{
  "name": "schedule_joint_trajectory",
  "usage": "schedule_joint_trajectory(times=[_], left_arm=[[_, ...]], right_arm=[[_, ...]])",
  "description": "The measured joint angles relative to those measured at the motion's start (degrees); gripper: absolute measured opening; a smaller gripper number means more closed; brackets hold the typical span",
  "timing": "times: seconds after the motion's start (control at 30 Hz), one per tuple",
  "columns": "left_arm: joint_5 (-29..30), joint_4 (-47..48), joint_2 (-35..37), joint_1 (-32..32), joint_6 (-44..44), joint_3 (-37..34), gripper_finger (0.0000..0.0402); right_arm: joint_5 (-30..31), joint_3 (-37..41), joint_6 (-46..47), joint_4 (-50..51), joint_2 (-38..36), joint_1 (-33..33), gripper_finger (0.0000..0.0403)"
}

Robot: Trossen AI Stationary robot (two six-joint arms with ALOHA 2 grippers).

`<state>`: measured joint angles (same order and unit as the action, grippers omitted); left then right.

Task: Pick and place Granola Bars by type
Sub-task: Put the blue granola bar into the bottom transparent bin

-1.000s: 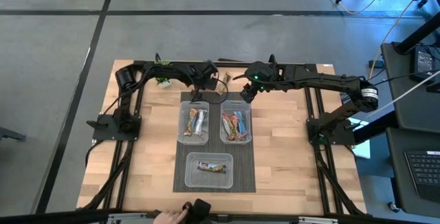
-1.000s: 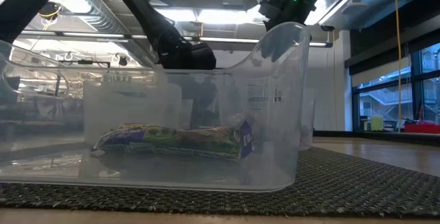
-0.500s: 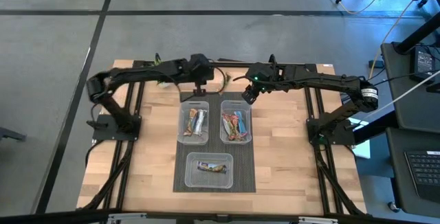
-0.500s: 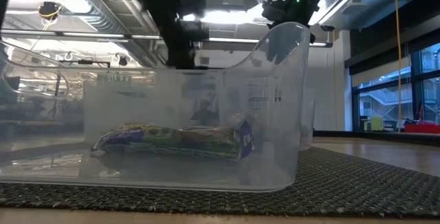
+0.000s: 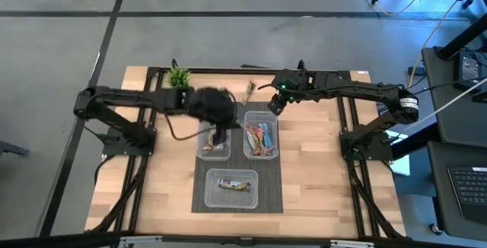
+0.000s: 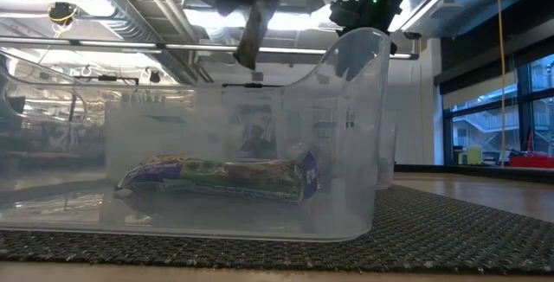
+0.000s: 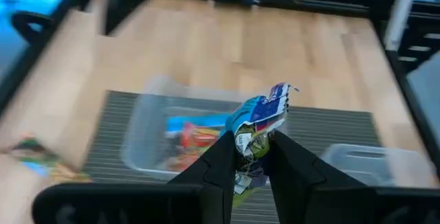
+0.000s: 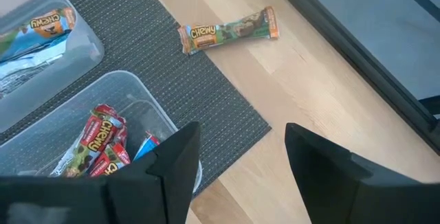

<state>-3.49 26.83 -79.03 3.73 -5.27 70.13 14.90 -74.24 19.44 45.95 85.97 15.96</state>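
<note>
A: Left wrist view is showing a blue-white bar (image 7: 258, 121) standing up between the left gripper (image 7: 247, 157) fingers, which are pinching shut on its lower end.

B: So it is hanging above the bins?

A: Yes. In the high view the left gripper (image 5: 216, 123) is blurring over the left bin (image 5: 204, 151), and the low view is catching the bar (image 6: 250, 38) dangling tilted, high beyond the near bin (image 6: 363, 126).

B: How is it likely handling?

A: I am judging it light, with a crinkly, slick wrapper that bends at the sealed ends. Gripping across the middle of the flat body looks safer than pinching an end, where it may swing or slip.

B: And the others?

A: The left bin is holding blue-white bars, the right bin (image 5: 275, 151) red ones (image 5: 260, 137), and the near bin (image 5: 209, 196) one bar (image 5: 233, 185). A brown bar (image 5: 249, 90) is lying loose on the table behind the bins.

B: Is any view showing that one better?

A: The right wrist view is showing the brown bar (image 8: 229, 30) plainly, flat on the wood just off the mat (image 8: 206, 93); the low view is not showing it at all. The right gripper (image 8: 240, 152) is hovering near it with fingers half open, holding nothing. A plant (image 5: 178, 76) is sitting at the far left
</note>
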Motion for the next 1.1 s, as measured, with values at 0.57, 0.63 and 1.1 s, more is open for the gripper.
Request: schedule_joint_trajectory(times=[0.57, 0.63, 1.1], left_arm=[[2.36, -0.07, -6.8, -22.64, -24.59, 0.0, 0.0061], [2.27, -0.16, -8.47, -24.38, -27.35, 0.0, 0.0061], [-0.76, -0.08, -22.52, -28.44, -36.21, 0.0, 0.0061]], right_arm=[[0.0, 0.0, 5.1, -2.12, 0.0, -0.08, 0.0217], [0.02, 0.0, 5.92, -2.07, 0.0, -0.08, 0.0217], [0.02, 0.0, 6.05, -2.01, 0.0, -0.08, 0.0217]])
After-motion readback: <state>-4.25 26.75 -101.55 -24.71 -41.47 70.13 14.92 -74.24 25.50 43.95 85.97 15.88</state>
